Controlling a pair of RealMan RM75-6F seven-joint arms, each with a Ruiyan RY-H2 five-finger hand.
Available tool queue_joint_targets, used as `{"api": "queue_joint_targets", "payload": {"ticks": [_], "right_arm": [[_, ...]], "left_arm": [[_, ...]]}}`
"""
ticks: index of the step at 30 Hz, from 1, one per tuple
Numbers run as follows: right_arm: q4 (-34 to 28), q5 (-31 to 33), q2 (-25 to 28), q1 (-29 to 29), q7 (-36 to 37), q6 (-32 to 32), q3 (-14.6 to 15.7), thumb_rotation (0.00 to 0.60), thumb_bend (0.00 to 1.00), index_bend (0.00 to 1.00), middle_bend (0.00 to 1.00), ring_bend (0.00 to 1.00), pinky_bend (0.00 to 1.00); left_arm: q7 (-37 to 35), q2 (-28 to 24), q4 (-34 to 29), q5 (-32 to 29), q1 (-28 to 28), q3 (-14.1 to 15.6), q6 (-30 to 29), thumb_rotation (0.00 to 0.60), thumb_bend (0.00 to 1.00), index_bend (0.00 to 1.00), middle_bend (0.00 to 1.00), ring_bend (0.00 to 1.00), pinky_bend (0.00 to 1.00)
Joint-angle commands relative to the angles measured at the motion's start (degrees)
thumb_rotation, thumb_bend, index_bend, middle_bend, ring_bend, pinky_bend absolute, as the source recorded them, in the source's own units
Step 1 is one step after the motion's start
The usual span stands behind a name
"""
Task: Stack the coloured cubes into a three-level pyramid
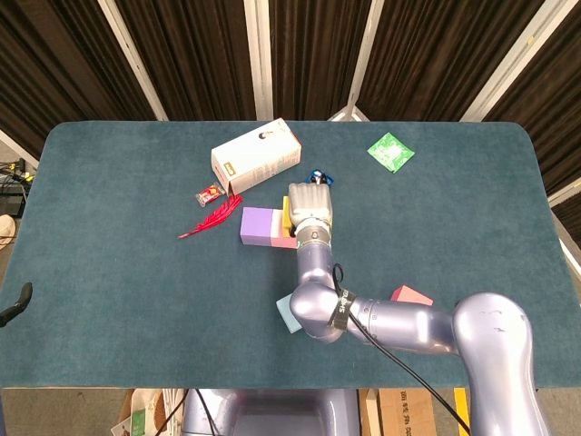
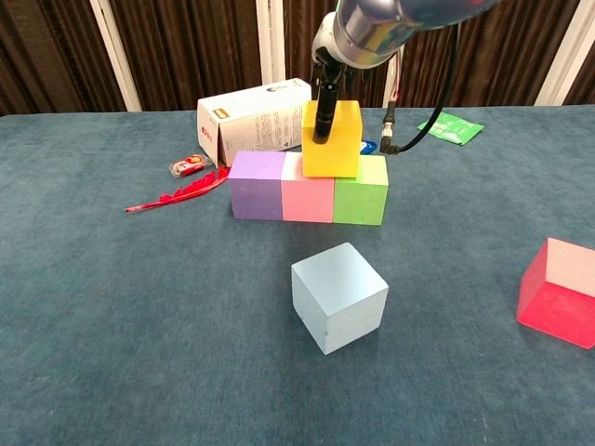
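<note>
Coloured cubes: the bottom level is laid, a touching row of a purple cube, a pink cube and a green cube near the middle of the table. A yellow cube sits above this row, over the seam between pink and green and set somewhat toward the pink side; the right hand grasps it from above, a dark finger running down its front face in the chest view. Whether the yellow cube rests with its full weight on the row or hangs just clear of it cannot be told. The second level is therefore judged to be in progress, with one of its two cubes being placed. Two cubes lie loose: a light blue cube in front of the row, turned at an angle, and a red cube well apart on the right edge of the chest view. By judgement, one of these completes the second level and the other forms the top. Of the left hand, only a dark fingertip appears, at the left edge of the head view. A white box, a red feather and a green packet lie behind the row.
</note>
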State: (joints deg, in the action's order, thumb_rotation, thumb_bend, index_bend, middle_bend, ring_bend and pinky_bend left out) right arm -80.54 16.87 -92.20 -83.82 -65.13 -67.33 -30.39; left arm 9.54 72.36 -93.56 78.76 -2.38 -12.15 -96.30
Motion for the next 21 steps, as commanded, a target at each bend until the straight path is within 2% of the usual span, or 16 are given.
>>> {"api": "queue_joint_targets", "payload": {"ticks": [1,21], "right_arm": [[0.18,-0.13,-0.28,0.1,-0.32,-0.06,-0.23,0.6,0.27,0.39,0.36,0.13,0.0],[0.88,-0.75,-1.65,0.87,-2.49,-1.04,-2.23,0.6,0.27,0.39,0.36,0.13,0.0]], "left_arm": [[-0.07,-0.01,-0.01,-0.04,0.02,-0.05,-0.08,0.6,0.35,0.05,0.01,0.0,0.0],[-0.18,0.06,0.12,-0.5,-0.05,-0.29,-0.21,0.6,0.35,0.05,0.01,0.0,0.0]]}}
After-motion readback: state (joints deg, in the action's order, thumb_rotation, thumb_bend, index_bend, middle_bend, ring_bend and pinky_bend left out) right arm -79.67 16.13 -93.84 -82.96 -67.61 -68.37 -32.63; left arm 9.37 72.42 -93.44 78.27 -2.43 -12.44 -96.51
